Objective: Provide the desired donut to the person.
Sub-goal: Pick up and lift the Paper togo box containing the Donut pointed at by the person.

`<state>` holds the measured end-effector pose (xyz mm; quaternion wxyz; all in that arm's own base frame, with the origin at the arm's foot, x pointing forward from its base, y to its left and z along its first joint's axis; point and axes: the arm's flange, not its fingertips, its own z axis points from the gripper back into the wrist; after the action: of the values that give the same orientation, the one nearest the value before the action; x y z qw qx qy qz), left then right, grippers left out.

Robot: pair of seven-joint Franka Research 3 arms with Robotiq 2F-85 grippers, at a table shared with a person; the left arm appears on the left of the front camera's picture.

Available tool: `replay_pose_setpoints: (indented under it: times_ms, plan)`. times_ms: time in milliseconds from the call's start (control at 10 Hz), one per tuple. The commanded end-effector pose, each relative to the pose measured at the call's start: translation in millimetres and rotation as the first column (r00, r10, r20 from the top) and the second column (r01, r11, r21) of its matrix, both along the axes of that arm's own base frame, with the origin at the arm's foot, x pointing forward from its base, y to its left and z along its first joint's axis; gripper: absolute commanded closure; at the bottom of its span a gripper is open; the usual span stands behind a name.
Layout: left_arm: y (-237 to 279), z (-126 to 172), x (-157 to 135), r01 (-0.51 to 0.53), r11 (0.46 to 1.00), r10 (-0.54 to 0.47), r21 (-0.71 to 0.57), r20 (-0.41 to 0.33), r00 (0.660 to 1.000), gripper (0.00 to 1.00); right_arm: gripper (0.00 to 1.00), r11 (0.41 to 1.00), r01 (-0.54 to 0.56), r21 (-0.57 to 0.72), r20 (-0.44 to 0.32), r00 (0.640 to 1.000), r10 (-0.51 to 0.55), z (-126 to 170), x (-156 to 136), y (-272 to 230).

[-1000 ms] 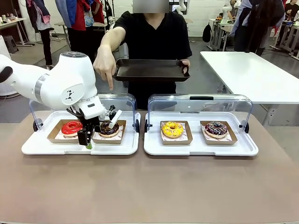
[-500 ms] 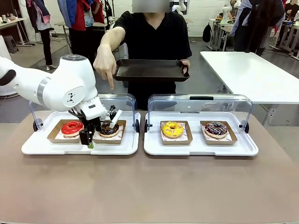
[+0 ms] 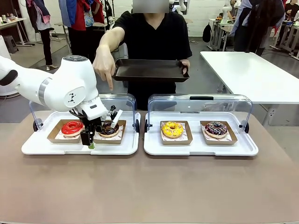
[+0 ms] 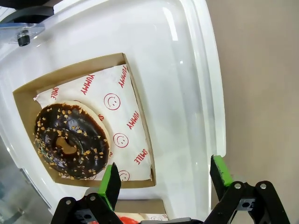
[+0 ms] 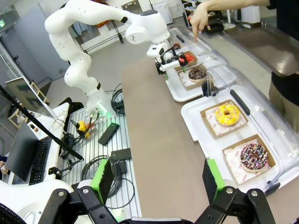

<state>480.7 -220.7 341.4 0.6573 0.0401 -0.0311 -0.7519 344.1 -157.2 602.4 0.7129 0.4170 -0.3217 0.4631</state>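
Found the left hand (image 3: 93,137) spread wide and empty above the left white tray (image 3: 46,148), one fingertip over the card holder's (image 4: 70,74) edge beside the chocolate donut (image 4: 71,141), the other near the tray's front rim, with bare bench (image 3: 149,186) beyond. Noted the person (image 3: 152,37) pointing a finger down above that donut and holding a black tray (image 3: 149,70). Saw the right hand (image 5: 158,176) wide, empty, well apart.
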Motion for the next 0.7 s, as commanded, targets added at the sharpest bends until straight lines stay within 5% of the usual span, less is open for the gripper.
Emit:
replay_pose_setpoints:
  times_ms: [0, 500, 600]
  plan:
    - [-4.0, -4.6, 5.5, -0.03, 0.999, 0.031, 0.04, -0.023, 0.999, 0.0, 0.0, 1.0, -0.003, 0.011, 0.001, 1.0, 0.003, -0.8, -0.2, -1.0]
    - [1.3, -9.0, 10.7, -0.065, 0.997, 0.066, 0.046, -0.028, 0.997, 0.0, 0.0, 1.0, -0.003, 0.011, 0.001, 1.0, 0.003, -0.8, -0.2, -1.0]
    - [1.4, -8.5, 10.8, -0.063, 0.997, 0.063, 0.043, -0.02, 0.998, 0.55, 0.0, 1.0, -0.003, 0.011, 0.001, 1.0, 0.003, -0.8, -0.2, -1.0]
